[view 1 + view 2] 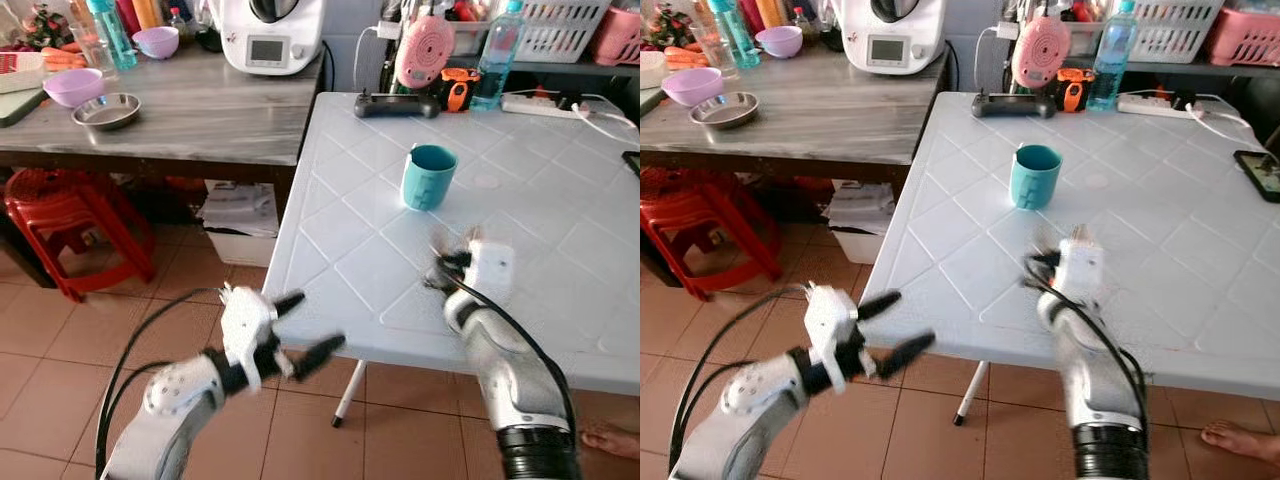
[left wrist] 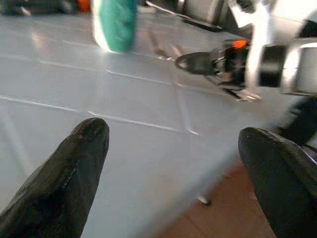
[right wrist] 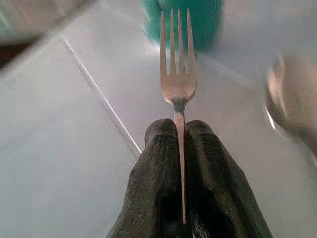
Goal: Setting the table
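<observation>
My right gripper [image 3: 178, 127] is shut on the handle of a silver fork [image 3: 177, 74], whose tines point toward a teal cup [image 1: 429, 177]. The cup stands upright near the middle of the white plastic table [image 1: 350, 260]. In the eye views the right gripper [image 1: 447, 262] hovers low over the table, a little in front of the cup. My left gripper [image 1: 312, 322] is open and holds nothing, hanging off the table's front left edge above the floor. The left wrist view looks between its fingers [image 2: 69, 168] at the cup [image 2: 115, 25] and the right gripper [image 2: 198, 63].
A grey wooden counter [image 1: 200, 120] at the left carries purple bowls [image 1: 74, 86], a steel dish [image 1: 106, 110] and a white appliance [image 1: 272, 35]. A red stool [image 1: 60, 215] stands under it. A controller [image 1: 396, 104], bottle [image 1: 498, 55], power strip [image 1: 540, 104] and phone [image 1: 1262, 172] lie at the table's far side. A person's foot [image 1: 610, 440] is by the floor.
</observation>
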Controlling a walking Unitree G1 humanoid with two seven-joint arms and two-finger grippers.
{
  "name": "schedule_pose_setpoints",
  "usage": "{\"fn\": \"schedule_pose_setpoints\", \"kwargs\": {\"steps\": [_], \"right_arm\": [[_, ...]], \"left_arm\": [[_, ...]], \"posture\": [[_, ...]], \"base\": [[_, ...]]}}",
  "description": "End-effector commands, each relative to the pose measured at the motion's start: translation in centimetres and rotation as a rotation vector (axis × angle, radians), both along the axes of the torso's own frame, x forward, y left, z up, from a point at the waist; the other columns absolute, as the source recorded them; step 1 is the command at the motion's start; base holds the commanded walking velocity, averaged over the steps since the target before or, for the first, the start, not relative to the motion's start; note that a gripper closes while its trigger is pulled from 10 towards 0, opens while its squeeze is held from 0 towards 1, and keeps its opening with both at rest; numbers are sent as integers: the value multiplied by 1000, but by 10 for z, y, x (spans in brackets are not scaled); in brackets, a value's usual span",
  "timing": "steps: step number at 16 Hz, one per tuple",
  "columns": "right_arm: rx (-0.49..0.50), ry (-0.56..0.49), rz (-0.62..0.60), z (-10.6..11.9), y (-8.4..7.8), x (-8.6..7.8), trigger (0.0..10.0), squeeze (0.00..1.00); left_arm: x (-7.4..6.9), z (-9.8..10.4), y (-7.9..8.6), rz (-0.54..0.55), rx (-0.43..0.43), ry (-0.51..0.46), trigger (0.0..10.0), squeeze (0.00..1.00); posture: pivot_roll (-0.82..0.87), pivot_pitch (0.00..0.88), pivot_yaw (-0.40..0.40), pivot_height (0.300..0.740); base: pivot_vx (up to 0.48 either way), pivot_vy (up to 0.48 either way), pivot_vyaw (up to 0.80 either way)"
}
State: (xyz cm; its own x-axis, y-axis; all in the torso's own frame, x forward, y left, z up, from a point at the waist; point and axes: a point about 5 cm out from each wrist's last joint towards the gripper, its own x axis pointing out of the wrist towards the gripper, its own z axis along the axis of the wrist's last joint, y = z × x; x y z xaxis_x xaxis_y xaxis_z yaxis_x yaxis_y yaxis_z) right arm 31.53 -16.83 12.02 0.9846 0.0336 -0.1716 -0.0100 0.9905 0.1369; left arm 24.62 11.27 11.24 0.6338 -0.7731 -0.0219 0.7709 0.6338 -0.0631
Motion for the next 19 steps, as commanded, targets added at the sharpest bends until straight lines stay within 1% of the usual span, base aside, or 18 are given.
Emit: {"fn": "schedule_pose_setpoints", "kwargs": {"steps": [1,2,3,4,5,7,8,9,10,15,19], "right_arm": [[-18,-91,-19,21,-2,1,0,0],[-34,-143,-30,32,-4,0,0,0],[-44,-169,-34,38,-4,-1,0,0],[-59,-198,-35,45,-6,-4,4471,0],[-78,-226,-45,49,-8,-9,10000,0],[-65,-238,-63,50,-11,-14,10000,0],[-87,-246,-71,51,-13,-18,10000,0],[-105,-244,-76,50,-12,-21,10000,0],[-115,-243,-80,50,-12,-23,10000,0],[-113,-233,-85,47,-12,-27,10000,0],[-109,-227,-75,45,-6,-28,10000,0]], "left_arm": [[8,0,8,76,20,-20,10000,0],[15,2,10,133,25,-39,10000,0],[21,3,13,198,35,-47,10000,0],[29,3,15,267,23,-40,10000,0],[35,5,18,336,5,-46,10000,0],[39,6,20,365,-14,-41,10000,0],[41,6,20,373,-12,-55,10000,0],[43,7,19,380,-27,-56,10000,0],[43,7,18,377,-35,-52,10000,0],[46,5,11,373,-50,-52,10000,0],[40,1,3,340,-52,-40,10000,0]], "posture": [[-35,66,23,740],[-39,65,21,740],[-39,65,21,740],[-46,58,17,740],[-49,50,16,740],[-50,44,15,740],[-52,40,15,740],[-56,36,16,740],[-62,33,15,740],[-71,27,15,740],[-71,30,17,740]], "base": [[0,0,0],[0,0,0],[0,0,0],[0,0,0],[0,0,0],[0,0,0],[0,0,0],[0,0,0],[0,240,-500],[0,330,-741],[0,359,-705]]}}
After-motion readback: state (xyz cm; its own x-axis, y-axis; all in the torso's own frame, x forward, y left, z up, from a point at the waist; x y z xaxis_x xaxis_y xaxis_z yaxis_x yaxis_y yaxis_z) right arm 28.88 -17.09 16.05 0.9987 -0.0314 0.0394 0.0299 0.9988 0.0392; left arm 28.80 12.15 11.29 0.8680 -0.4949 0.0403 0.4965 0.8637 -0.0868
